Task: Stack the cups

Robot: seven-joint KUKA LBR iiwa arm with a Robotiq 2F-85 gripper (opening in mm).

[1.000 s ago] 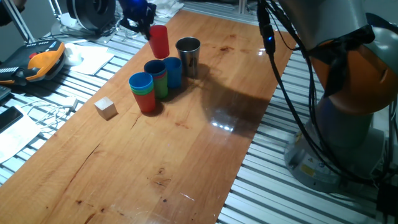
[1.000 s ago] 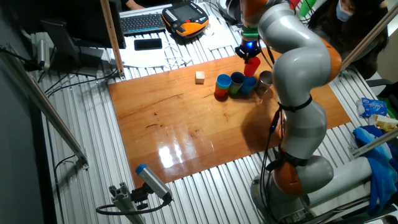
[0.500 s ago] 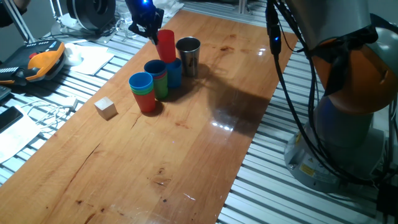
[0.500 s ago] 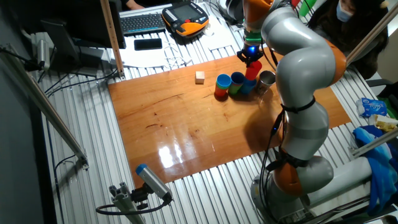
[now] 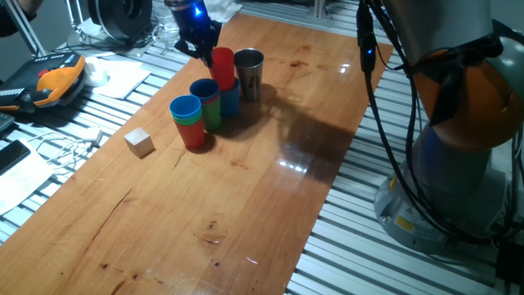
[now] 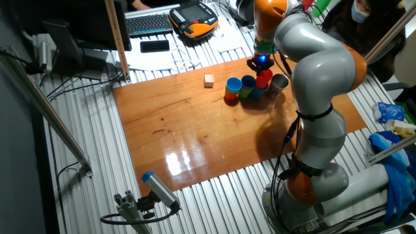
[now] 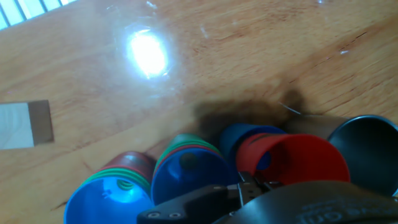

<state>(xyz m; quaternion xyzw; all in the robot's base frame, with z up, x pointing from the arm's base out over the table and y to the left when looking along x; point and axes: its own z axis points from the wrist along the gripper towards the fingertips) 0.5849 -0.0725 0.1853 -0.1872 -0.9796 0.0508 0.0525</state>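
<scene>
My gripper (image 5: 208, 49) is shut on the rim of a red cup (image 5: 223, 67), which sits partly down in a blue cup (image 5: 232, 98) beside the steel cup (image 5: 248, 74). In the hand view the red cup (image 7: 292, 158) hangs right under my gripper (image 7: 249, 184), over the blue cup (image 7: 247, 137), with the steel cup (image 7: 370, 152) to its right. Two stacks stand close by: a blue-topped one with green and red below (image 5: 205, 103) and another blue-over-green-over-red one (image 5: 188, 121). From the other fixed view the red cup (image 6: 263, 77) is among the cluster.
A small wooden cube (image 5: 139, 142) lies left of the cups, also seen as the cube (image 7: 25, 124) in the hand view. Cables, papers and an orange pendant (image 5: 56, 80) lie off the table's left edge (image 5: 98, 147). The robot base (image 5: 458, 139) stands to the right.
My gripper carried the red cup right and downward, from above the table's far edge to over the blue cup by the steel cup, where it now sits lower.
</scene>
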